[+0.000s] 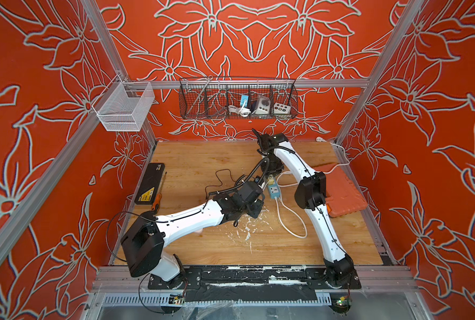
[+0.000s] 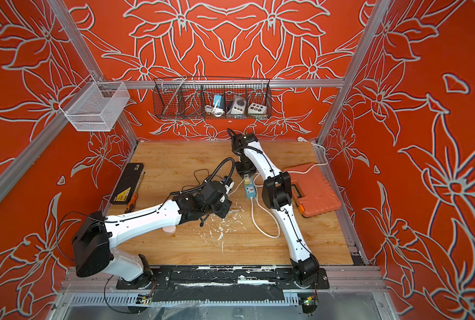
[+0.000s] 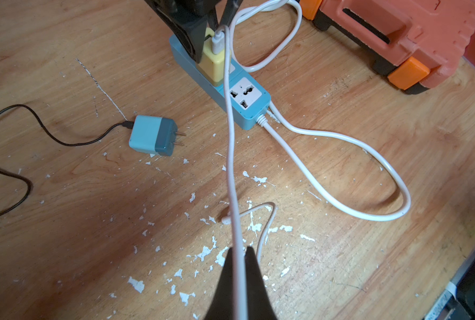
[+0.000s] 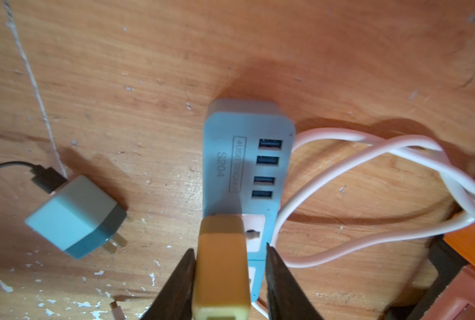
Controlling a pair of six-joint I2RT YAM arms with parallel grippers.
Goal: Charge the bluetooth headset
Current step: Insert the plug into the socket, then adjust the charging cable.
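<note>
The plugging-in step is judged to be ending. The yellow adapter [image 4: 221, 277] is seated in a socket of the blue power strip [image 4: 230, 166], which lies flat on the wooden table [image 3: 64, 69]. The right gripper [image 4: 229, 249] is placed astride the adapter with its jaws spread, one finger against the adapter's side and the other clear of it. The white charging cable [image 3: 230, 144] is plugged into the adapter's top and is pinched farther along between the pressed-together jaws of the left gripper [image 3: 239, 249]. Beyond that grip it is looped back, and its free connector [image 3: 225, 220] is left lying on the table close by. The headset cannot be made out with certainty: a pale pink object [image 2: 170, 229] is half hidden beneath the left arm in a top view, and whether it is the headset cannot be told. The next move is judged to call for the right gripper to be lifted away without the adapter being dragged loose. The free connector must then be taken up, aligned and pressed into the headset's port.
</note>
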